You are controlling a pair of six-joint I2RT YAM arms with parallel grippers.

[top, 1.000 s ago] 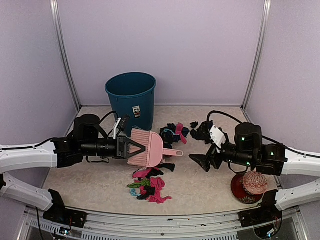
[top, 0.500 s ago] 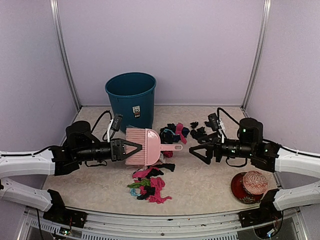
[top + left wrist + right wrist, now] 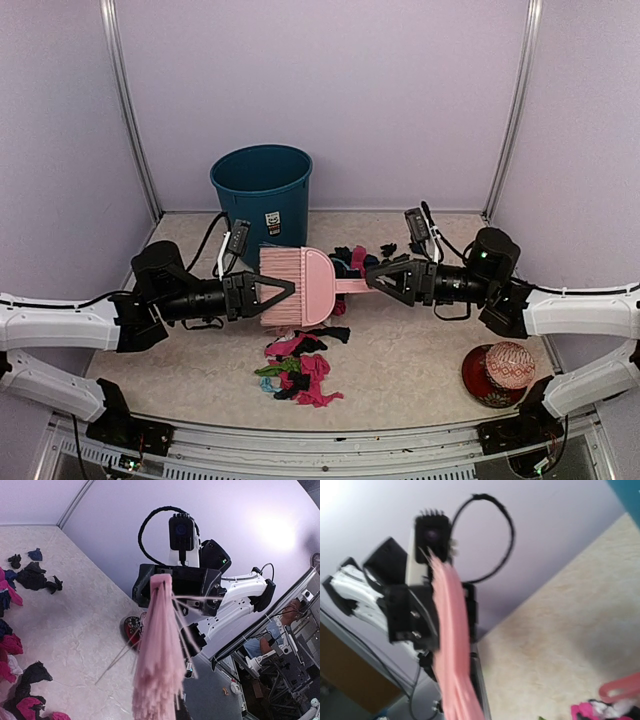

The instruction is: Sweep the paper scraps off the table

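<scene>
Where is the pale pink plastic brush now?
Top view: the pale pink plastic brush is centre-table in the left gripper's jaws, in front of the blue plastic bin.

Paper scraps [image 3: 312, 376] wrinkly, matt; table [image 3: 410, 365] smooth; brush [image 3: 158, 655] plastic

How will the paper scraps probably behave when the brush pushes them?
The paper scraps look wrinkly and thin, so probably light: they should slide easily on the smooth table. They lie loose, so some may scatter or catch in the brush.
</scene>
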